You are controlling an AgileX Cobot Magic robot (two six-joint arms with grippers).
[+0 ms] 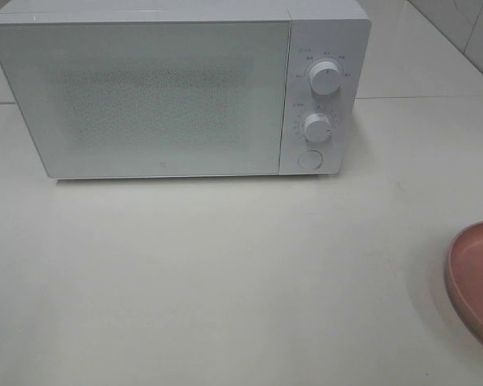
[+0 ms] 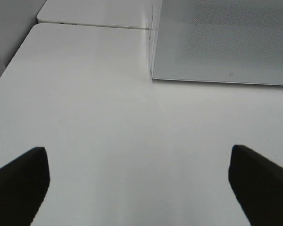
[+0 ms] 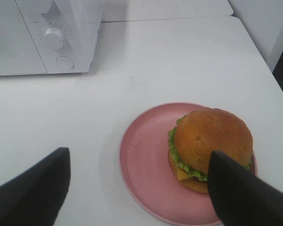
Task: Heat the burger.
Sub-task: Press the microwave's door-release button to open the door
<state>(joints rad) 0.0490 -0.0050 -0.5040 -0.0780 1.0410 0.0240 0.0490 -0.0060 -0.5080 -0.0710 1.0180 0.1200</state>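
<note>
Burger [image 3: 212,148] noted on a pink plate [image 3: 146,165], set toward one side of it, with bare plate beside it. Bun top glossy and brown; lettuce and a corner of cheese seen at the edge. Right gripper [image 3: 137,157] held above the plate with jaws spread wide and nothing between them; the burger lies by one dark finger [image 3: 236,193], which covers part of its edge in the right wrist view. Contact between finger and bun cannot be told. The other finger is seen over bare table, clear of the plate. In the exterior high view only a slice of the plate is caught at the right border, and the burger itself is not seen there. Left gripper [image 2: 137,151] spread wide over bare white table [image 1: 225,281], nothing held, near the front corner of the microwave [image 1: 177,88]. Microwave recorded at the back of the table, well apart from the plate, its door [image 1: 145,96] shut. Two white knobs [image 1: 325,78] [image 1: 315,126] and a round button [image 1: 309,159] noted on its right panel.
</note>
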